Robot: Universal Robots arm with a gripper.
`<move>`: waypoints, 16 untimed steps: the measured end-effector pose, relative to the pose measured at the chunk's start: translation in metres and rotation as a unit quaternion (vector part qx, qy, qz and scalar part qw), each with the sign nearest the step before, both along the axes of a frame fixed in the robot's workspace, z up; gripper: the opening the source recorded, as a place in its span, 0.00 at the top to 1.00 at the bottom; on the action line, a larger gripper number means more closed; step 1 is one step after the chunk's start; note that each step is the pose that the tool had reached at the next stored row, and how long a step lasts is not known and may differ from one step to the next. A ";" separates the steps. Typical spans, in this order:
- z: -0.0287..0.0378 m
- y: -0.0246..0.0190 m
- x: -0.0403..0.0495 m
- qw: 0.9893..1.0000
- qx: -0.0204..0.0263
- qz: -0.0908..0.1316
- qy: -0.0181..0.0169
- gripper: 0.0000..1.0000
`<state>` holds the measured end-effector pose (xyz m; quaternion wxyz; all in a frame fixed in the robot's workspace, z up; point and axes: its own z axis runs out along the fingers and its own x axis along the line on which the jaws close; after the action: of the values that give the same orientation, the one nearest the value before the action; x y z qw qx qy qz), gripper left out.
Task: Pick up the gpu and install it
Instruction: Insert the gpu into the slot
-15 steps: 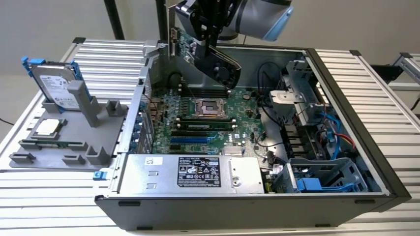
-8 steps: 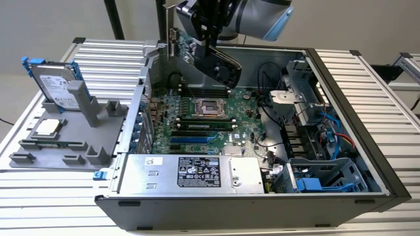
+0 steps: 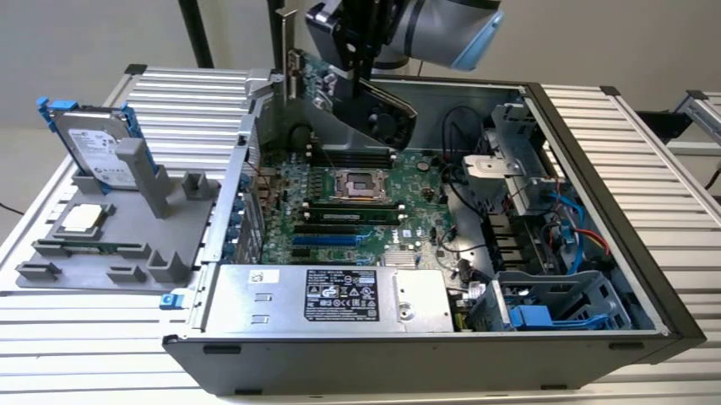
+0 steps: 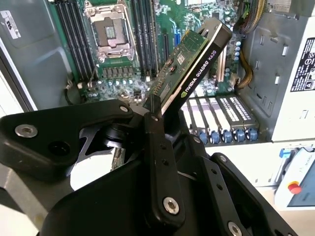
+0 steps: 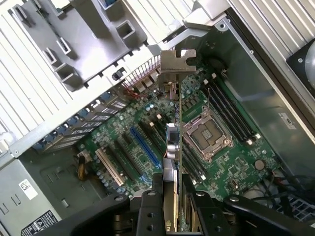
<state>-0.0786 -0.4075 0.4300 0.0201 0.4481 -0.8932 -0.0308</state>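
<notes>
- Case point(image 3: 394, 363): one, open side up.
- Motherboard point(image 3: 423, 224): one, green, flat inside the case.
- Tray point(image 3: 67, 274): one, grey, beside the case at the exterior view's left, with one drive point(image 3: 96, 152) standing upright on it.
- Gpu point(image 4: 197, 54): one, green board on one face, black shroud on the other, silver bracket point(image 5: 174, 61) at one end. It is tilted in the air above the motherboard.
- Gripper point(image 5: 170, 184): one, black fingers clamped on the gpu.

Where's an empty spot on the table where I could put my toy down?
The ribbed silver table is bare along the exterior view's right of the open black computer case, and on the camera side of the grey plastic parts tray. Crowded: the tray itself, and inside the case, above which the gripper grips the green-and-black gpu card.
</notes>
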 end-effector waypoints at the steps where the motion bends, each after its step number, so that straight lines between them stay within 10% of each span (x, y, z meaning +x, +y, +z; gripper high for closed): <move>1: 0.0000 0.0000 0.0000 1.000 0.000 0.005 0.000 1.00; 16: 0.0000 0.0000 0.0026 0.998 0.000 0.062 0.000 1.00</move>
<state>-0.0760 -0.4075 0.4300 0.0220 0.5028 -0.8636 -0.0295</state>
